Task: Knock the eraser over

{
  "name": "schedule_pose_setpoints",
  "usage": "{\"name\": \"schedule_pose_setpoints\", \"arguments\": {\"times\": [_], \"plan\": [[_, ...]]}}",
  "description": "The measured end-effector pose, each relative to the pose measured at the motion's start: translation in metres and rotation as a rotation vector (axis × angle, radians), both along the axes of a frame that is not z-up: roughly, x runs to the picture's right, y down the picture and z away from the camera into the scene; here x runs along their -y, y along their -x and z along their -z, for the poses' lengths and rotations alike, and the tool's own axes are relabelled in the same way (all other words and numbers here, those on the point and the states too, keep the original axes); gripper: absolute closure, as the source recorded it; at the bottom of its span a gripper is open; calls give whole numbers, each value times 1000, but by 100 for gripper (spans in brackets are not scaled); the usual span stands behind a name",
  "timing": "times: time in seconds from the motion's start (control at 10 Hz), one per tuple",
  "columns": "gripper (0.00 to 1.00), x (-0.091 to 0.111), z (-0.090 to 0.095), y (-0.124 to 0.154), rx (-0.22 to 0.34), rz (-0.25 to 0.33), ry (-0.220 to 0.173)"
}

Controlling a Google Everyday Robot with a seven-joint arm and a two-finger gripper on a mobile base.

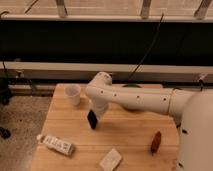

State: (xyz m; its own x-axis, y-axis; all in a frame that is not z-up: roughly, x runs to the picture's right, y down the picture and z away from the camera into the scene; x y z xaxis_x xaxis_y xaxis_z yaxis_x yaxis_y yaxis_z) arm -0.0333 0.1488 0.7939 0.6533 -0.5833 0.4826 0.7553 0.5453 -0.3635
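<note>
A small black block (pixel 92 120), which I take for the eraser, is held slightly tilted in my gripper above the wooden table (pixel 125 132), left of centre. My white arm reaches in from the right and bends down over it. My gripper (pixel 96 112) sits at the arm's end, right above and against the top of the black block. I cannot tell where the gripper ends and the block begins.
A white cup (pixel 73 94) stands at the table's back left. A white labelled packet (pixel 57 145) lies at the front left. A small white block (pixel 111 159) lies at the front middle, and a reddish-brown object (pixel 156 141) at the right. The table's left edge drops to the floor.
</note>
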Motion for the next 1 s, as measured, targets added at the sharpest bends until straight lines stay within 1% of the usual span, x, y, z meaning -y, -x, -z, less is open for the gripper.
{"name": "schedule_pose_setpoints", "arguments": {"times": [0.7, 0.9, 1.0], "plan": [[95, 0, -3, 10, 17, 14, 0], [95, 0, -3, 11, 21, 19, -6], [95, 0, -3, 16, 27, 24, -8]]}}
